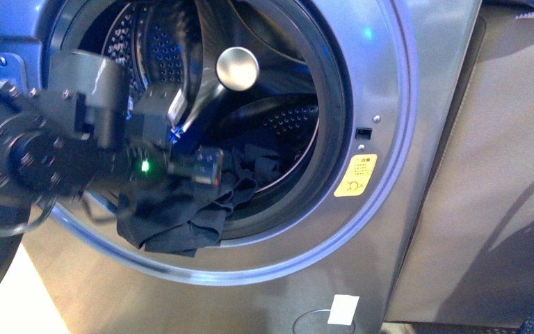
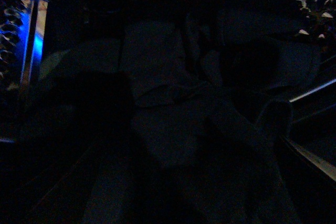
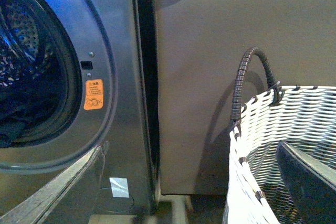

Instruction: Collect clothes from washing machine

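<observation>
Right now the left tool (image 1: 207, 165) is hanging in the mouth of the washing machine (image 1: 389, 104), right at the clothes (image 1: 181, 224). I cannot tell whether its fingers are apart or clamped on the fabric, and the left wrist view is dark. The dark clothes are spilling from the bottom of the steel drum (image 1: 154, 49) over the lower door rim and hanging down outside it. A yellow sticker (image 1: 356, 175) is showing on the grey front, right of the opening. The right tool (image 3: 190, 148) is hovering with its fingers wide apart, off to the machine's side, near a woven basket (image 3: 283, 124).
</observation>
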You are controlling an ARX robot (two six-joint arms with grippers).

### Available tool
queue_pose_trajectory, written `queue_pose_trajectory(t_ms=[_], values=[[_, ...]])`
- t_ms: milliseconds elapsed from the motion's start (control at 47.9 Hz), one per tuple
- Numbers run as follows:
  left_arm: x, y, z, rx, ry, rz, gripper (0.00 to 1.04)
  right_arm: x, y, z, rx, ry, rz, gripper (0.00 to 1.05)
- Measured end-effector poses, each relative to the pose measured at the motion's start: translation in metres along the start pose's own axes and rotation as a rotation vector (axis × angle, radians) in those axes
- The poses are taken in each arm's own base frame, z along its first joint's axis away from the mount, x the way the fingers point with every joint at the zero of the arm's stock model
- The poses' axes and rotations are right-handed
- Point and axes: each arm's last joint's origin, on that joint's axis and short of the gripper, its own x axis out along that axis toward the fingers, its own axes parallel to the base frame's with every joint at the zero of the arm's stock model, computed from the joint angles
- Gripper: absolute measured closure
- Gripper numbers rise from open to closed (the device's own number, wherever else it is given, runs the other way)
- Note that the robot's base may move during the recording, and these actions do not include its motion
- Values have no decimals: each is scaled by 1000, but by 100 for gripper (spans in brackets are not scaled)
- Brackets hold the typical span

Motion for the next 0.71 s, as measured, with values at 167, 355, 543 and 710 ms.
queue_pose_trajectory(t_ms=[167, 355, 543, 710], values=[[14, 7, 6, 34, 12, 46, 7, 0, 0, 0, 0, 0, 0, 7], [29, 25, -1, 0, 77, 148, 7, 0, 0, 0, 0, 0, 0, 7], [33, 31, -1, -51, 116, 160, 7, 0, 0, 0, 0, 0, 0, 7], [33, 24, -6, -106, 153, 75, 7, 0, 0, 0, 0, 0, 1, 7]])
